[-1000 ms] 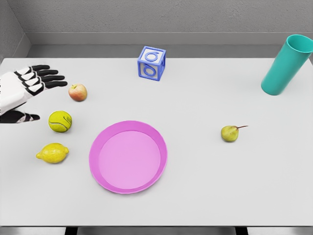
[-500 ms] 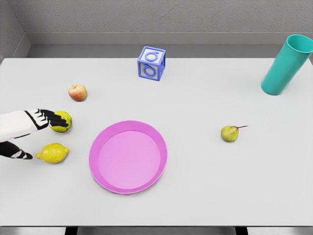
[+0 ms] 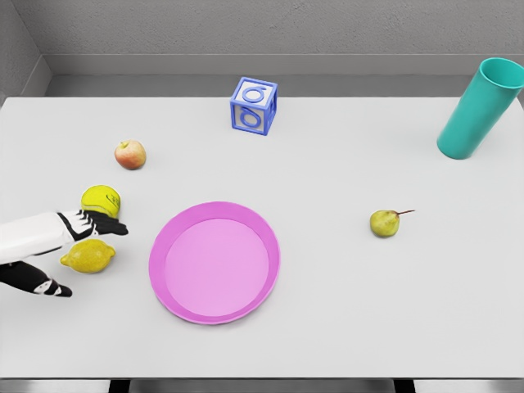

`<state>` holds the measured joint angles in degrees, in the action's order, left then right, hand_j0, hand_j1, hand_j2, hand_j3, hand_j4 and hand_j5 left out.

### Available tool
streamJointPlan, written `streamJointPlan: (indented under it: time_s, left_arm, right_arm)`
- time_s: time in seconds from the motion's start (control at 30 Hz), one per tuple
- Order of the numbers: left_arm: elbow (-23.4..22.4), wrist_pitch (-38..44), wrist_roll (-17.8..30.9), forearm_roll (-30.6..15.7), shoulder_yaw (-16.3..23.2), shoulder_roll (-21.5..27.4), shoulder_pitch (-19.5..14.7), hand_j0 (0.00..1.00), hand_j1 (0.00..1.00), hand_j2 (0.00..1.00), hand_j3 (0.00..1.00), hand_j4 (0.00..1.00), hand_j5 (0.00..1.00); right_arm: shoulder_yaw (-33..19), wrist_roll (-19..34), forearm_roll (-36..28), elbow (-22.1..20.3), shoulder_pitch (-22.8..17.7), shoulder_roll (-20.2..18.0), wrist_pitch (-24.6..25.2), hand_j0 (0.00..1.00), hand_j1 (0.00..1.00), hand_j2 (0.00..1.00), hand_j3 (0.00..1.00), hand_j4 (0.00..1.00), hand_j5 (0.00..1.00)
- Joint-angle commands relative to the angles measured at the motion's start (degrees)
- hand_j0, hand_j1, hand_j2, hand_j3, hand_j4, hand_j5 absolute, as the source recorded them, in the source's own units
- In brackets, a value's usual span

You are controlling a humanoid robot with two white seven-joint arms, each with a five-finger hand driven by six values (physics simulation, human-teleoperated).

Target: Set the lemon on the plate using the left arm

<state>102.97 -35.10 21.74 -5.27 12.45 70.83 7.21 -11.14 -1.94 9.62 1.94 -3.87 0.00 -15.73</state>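
Observation:
The yellow lemon [image 3: 90, 257] lies on the white table left of the pink plate [image 3: 214, 262]. My left hand [image 3: 72, 250] comes in from the left edge and hovers around the lemon: its black-tipped fingers [image 3: 102, 224] stretch over the lemon's top, and the thumb [image 3: 51, 287] sits below and to the left of it. The fingers are spread and do not close on the fruit. The plate holds nothing. The right arm is out of view.
A yellow-green tennis ball [image 3: 101, 199] sits just behind the hand. A red apple [image 3: 130, 154] is farther back. A blue letter cube [image 3: 254, 105] stands at the back centre, a teal cup [image 3: 479, 106] at the back right, a pear [image 3: 384, 222] right of the plate.
My left hand has come down and toward the front, from beside the apple, past the tennis ball, to over the lemon. Nothing else has moved.

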Motion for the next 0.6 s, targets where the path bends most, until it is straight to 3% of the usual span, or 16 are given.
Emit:
streamJointPlan:
  time_s: [0.0, 0.23, 0.37, 0.47, 0.57]
  left_arm:
    - [-0.40, 0.10, -0.03, -0.53, -0.06, 0.01, 0.09, 1.00, 1.00, 1.00, 1.00, 1.00, 1.00]
    - [-6.64, 0.10, 0.15, 0.61, -0.59, 0.01, 0.09, 1.00, 1.00, 1.00, 1.00, 1.00, 1.00]
    - [-7.52, 0.10, 0.15, 2.89, -0.77, -0.43, 0.09, 1.00, 1.00, 1.00, 1.00, 1.00, 1.00]
    - [-7.61, 0.10, 0.15, 3.24, -0.77, -0.43, 0.09, 0.89, 0.89, 0.89, 0.89, 0.89, 0.89]
    - [-8.22, 0.10, 0.15, 6.32, -2.87, -2.71, 0.18, 0.88, 0.88, 0.88, 0.88, 0.88, 0.88]
  right_arm:
    - [-0.02, 0.01, -0.04, -0.01, 0.00, 0.00, 0.00, 1.00, 1.00, 1.00, 1.00, 1.00, 1.00]
    - [-0.02, 0.01, 0.05, -0.01, 0.00, 0.00, 0.00, 1.00, 1.00, 1.00, 1.00, 1.00, 1.00]
    - [-0.02, 0.01, -0.04, -0.01, 0.00, 0.00, 0.00, 1.00, 1.00, 1.00, 1.00, 1.00, 1.00]
    - [-0.02, 0.01, -0.04, -0.01, 0.00, 0.00, 0.00, 1.00, 1.00, 1.00, 1.00, 1.00, 1.00]
    - [-0.02, 0.01, -0.03, -0.01, 0.00, 0.00, 0.00, 1.00, 1.00, 1.00, 1.00, 1.00, 1.00]
